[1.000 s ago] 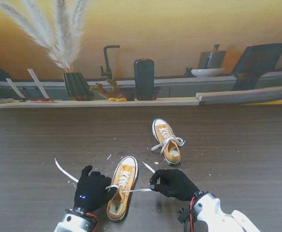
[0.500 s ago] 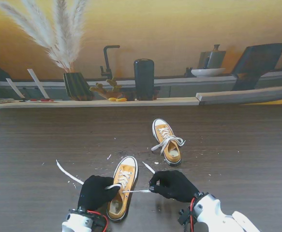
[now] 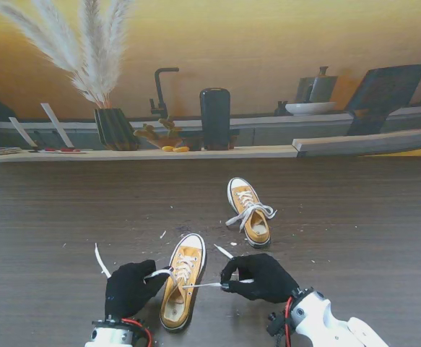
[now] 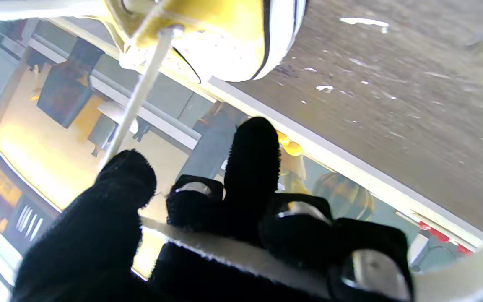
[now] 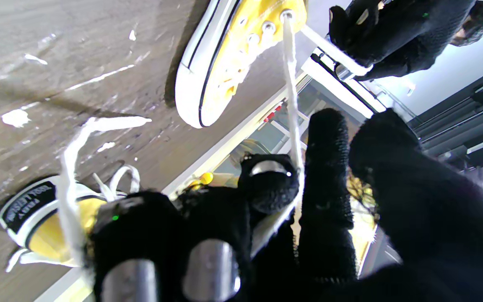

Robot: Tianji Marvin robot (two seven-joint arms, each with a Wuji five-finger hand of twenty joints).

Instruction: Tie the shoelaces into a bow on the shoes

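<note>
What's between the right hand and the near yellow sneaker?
A taut white lace runs from the near sneaker to the right hand, over bare table; the stand view shows it.

The right hand (image 5: 292, 218) is pinching a taut white shoelace (image 5: 290, 84) running to the yellow sneaker (image 5: 229, 63) ahead.

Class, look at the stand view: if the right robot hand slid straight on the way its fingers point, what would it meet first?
Probably the nearer yellow shoe. The right robot hand points left along the taut lace it grips, towards the shoe's side; height is hard to judge.
</note>
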